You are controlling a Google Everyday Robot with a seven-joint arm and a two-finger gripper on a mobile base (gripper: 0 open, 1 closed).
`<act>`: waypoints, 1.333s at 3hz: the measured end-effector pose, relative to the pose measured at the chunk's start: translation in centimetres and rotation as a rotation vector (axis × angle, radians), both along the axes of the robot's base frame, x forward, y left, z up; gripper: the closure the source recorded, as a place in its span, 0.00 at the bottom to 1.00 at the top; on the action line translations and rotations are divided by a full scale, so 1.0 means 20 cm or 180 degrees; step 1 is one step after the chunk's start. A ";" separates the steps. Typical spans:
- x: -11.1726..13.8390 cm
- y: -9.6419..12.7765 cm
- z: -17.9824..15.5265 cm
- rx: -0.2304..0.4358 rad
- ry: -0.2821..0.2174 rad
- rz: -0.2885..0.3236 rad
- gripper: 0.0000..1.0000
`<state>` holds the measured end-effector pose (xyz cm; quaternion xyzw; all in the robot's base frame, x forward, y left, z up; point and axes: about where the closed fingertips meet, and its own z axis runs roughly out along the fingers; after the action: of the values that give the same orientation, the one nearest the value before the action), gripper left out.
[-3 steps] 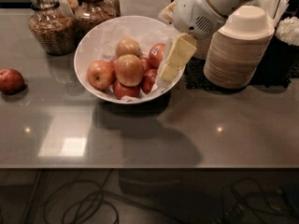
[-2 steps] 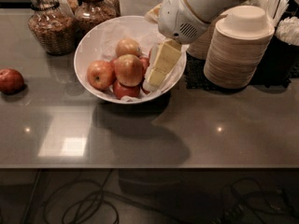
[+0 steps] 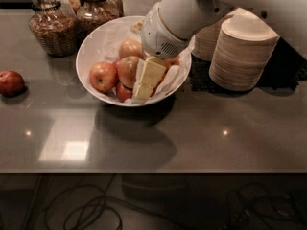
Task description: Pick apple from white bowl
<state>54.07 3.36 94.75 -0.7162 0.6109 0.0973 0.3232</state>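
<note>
The apple (image 3: 125, 71) lies in the middle of the white bowl (image 3: 86, 51), on crinkled white paper. It is the largest there, yellow-orange with a red blush. Its right side is hidden by the gripper (image 3: 144, 87), which points down into the bowl against it; how wide the gripper stands I cannot tell. At least 5 more apples are near it: 1 on the left (image 3: 103, 75), 1 behind (image 3: 130, 47), 1 small red below (image 3: 123, 93), some red ones on the right.

0.7 s ago the gripper hung further right, clear of the apple; it has since moved left and lower.

Behind the bowl stand 2 glass jars (image 3: 50, 28) holding brown contents. To the right is a stack of beige bowls (image 3: 242, 56). A dark red apple (image 3: 10, 83) sits alone at the far left of the grey table (image 3: 201, 133).
</note>
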 end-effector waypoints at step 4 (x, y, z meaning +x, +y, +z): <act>0.13 0.07 -0.22 0.0021 0.0301 0.0093 0.19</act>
<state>56.67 4.71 90.33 -0.7186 0.6146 0.1377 0.2949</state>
